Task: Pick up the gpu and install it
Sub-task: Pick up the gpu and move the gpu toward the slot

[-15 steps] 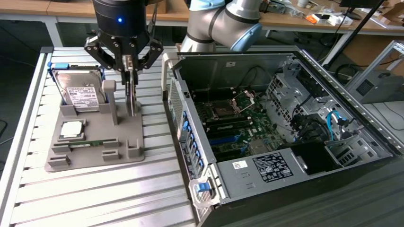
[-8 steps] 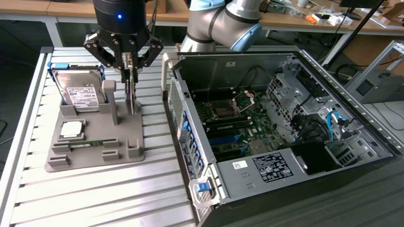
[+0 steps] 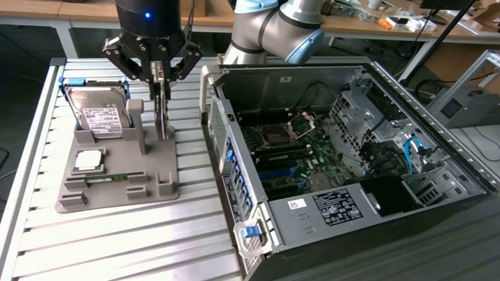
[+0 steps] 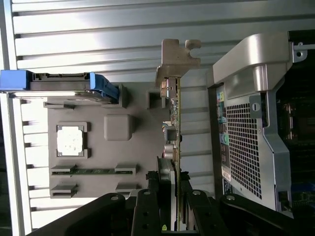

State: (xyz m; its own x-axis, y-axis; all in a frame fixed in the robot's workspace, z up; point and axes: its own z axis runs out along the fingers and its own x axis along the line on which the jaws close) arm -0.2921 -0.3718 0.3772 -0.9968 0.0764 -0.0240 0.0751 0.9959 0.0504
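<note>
The gpu (image 3: 163, 114) stands on edge in a slot of the grey holder (image 3: 156, 175), seen edge-on as a thin card. In the wrist view the gpu (image 4: 174, 123) runs away from the camera, and its silver end bracket (image 4: 177, 56) is at the far end. My gripper (image 3: 160, 82) hangs straight above the card, with its fingers closed in on the top edge. The black fingers (image 4: 147, 206) press against both faces of the card, so my gripper (image 4: 170, 201) is shut on it. The card's lower edge still sits in the holder.
The holder (image 4: 118, 125) also carries a hard drive (image 3: 100, 114) in a blue caddy, a processor chip (image 3: 88, 159) and a green memory stick (image 3: 117, 177). The open computer case (image 3: 336, 152) lies to the exterior view's right, motherboard (image 3: 289, 158) exposed. Its perforated rear wall (image 4: 246, 137) is close beside the card.
</note>
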